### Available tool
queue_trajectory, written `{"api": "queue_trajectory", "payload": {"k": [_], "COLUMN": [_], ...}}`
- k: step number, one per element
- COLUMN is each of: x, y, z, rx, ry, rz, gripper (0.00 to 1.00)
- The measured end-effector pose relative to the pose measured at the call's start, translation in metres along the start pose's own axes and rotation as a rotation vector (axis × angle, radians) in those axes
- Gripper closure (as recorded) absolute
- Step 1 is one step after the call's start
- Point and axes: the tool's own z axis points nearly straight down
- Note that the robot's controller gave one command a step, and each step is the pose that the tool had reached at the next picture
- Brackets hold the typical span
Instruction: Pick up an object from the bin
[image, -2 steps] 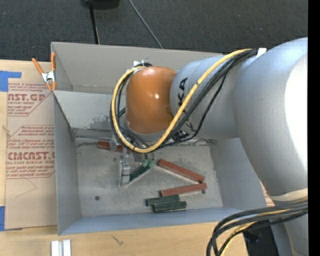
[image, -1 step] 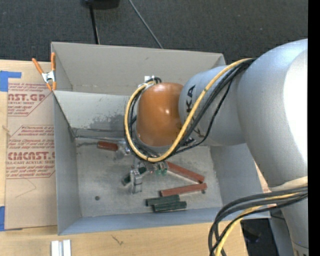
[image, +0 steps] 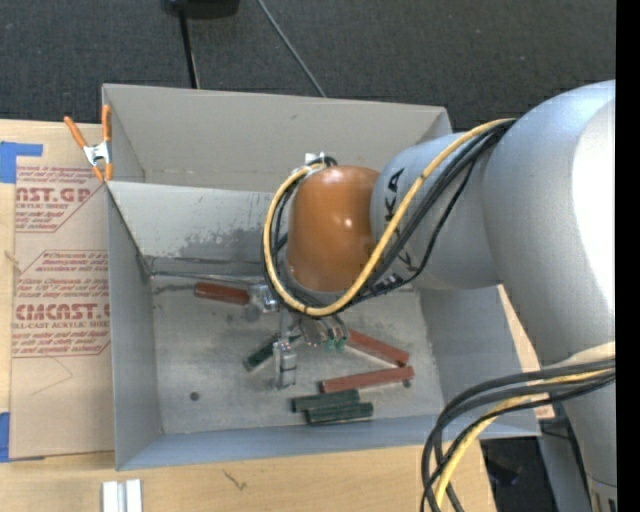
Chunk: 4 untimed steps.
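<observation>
My gripper (image: 285, 366) reaches down below the arm's wrist to the bin floor, near the middle of the bin. A small dark green piece (image: 259, 355) lies just left of it, touching or nearly touching it. Another small green bit (image: 333, 343) shows right of the gripper, partly hidden by the wrist. Near the front wall, just right of the gripper, lie two dark green bars (image: 332, 405) side by side.
Two red-brown sticks (image: 366, 380) (image: 379, 349) lie to the right on the bin floor. A red-handled tool (image: 222, 293) with a metal end lies at the back left. The arm and its cables cover the bin's right rear part.
</observation>
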Motion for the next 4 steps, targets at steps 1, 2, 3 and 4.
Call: {"api": "queue_trajectory", "payload": {"k": [1,2,3,4], "x": [0.004,0.004,0.018,0.019], "y": [-0.020,-0.020,-0.018,-0.018], "z": [0.021,0.021,-0.108,-0.108], "rx": [0.001,0.001,0.002,0.002], "ry": [-0.019,-0.019,-0.014,-0.014], "rz": [-0.250,-0.250,-0.219,-0.219], "gripper": [1.00,1.00,1.00,1.00]}}
